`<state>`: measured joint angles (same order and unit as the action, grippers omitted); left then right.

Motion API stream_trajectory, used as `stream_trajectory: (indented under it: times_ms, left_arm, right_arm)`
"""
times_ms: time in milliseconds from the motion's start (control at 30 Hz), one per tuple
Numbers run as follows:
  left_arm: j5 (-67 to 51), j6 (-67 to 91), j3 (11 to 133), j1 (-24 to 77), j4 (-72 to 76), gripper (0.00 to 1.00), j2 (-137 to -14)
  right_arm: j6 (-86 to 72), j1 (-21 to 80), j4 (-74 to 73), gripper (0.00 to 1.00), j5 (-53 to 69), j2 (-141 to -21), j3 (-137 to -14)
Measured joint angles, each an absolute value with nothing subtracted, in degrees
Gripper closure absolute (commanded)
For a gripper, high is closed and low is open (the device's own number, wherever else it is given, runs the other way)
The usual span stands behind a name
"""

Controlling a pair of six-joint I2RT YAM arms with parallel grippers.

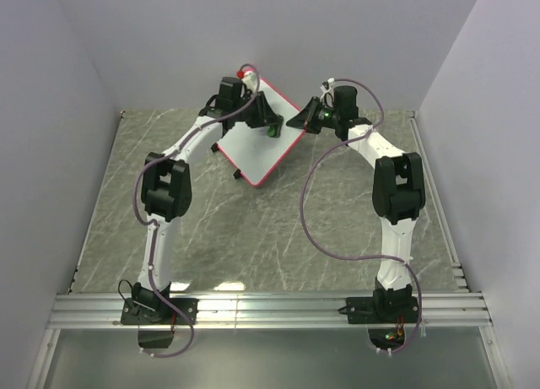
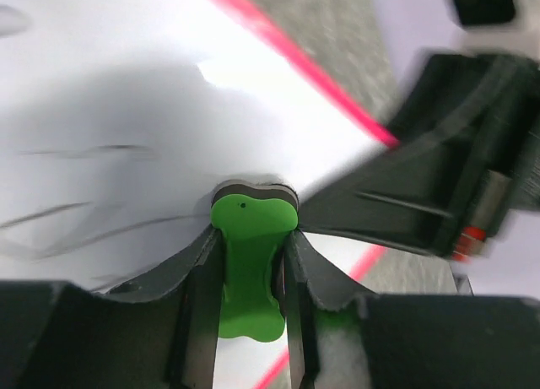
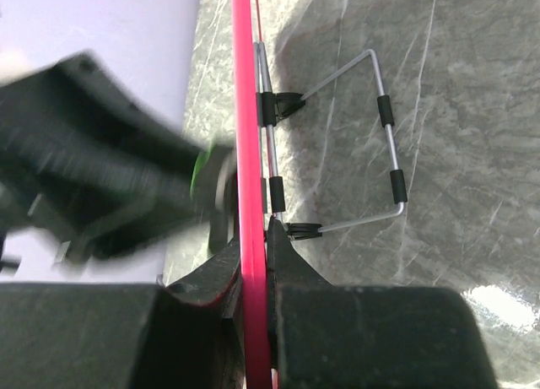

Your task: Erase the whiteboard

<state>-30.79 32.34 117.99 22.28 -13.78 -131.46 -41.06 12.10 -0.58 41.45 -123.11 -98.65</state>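
Where the whiteboard [image 1: 257,148] stood: toward the far edge of the table [image 1: 253,237], about midway between the left and right edges. It was turned so that one rounded corner pointed to the near edge.
Frame: red-pink, running as a thin straight band up the right wrist view [image 3: 245,110].
Right jaws: closed on the frame at the board's right edge, one finger on the white face and the other on the back.
Left jaws: closed on a green eraser [image 2: 251,271], one finger pressed against each of its sides.
Eraser: its dark pad end touched the white face of the board. From above it showed as a small green spot [image 1: 273,129] near the board's far right edge.
Pen marks [image 2: 84,216]: faint dark strokes on the white face, to the left of the eraser. They were blurred in the left wrist view and too faint to make out from above.
Wire stand [image 3: 384,127]: a bent metal loop with black sleeves, clipped to the back of the board and reaching out over the table.
Left arm [image 1: 164,186]: reached from the near left corner up to the board's far side.
Right arm [image 1: 396,186]: reached from the near right corner, its wrist just beside the board's right edge.
Sharpness: the left arm's end was a dark smear in the right wrist view.
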Motion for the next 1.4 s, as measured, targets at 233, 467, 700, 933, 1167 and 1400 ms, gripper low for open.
stream_trajectory:
  times_ms: [233, 467, 700, 933, 1167, 1400]
  left_arm:
    - [-19.1, 33.7, 115.7, 14.1, -16.5, 1.0, -132.8]
    - [-9.5, 34.9, 105.1, 12.2, -12.7, 1.0, -128.9]
    - [-7.0, 39.4, 100.1, 16.6, -7.4, 1.0, -124.5]
    - [-11.3, 43.4, 106.6, 23.2, -3.9, 1.0, -125.4]
    - [-13.1, 44.5, 116.4, 24.2, -7.8, 1.0, -130.5]
    - [-11.3, 44.8, 111.4, 17.0, -8.9, 1.0, -129.2]
  right_arm:
    - [-42.0, 12.5, 0.9, 1.0, 41.5, -122.3, -97.8]
    - [-46.0, 12.8, 6.3, 1.0, 42.0, -122.2, -95.2]
    - [-51.2, 14.0, 14.5, 1.0, 40.1, -120.9, -89.3]
    - [-57.7, 14.5, 16.8, 1.0, 40.0, -120.8, -87.3]
    - [-61.8, 15.5, 16.0, 1.0, 40.1, -120.4, -85.9]
    - [-59.5, 16.1, 10.1, 1.0, 39.0, -117.7, -86.1]
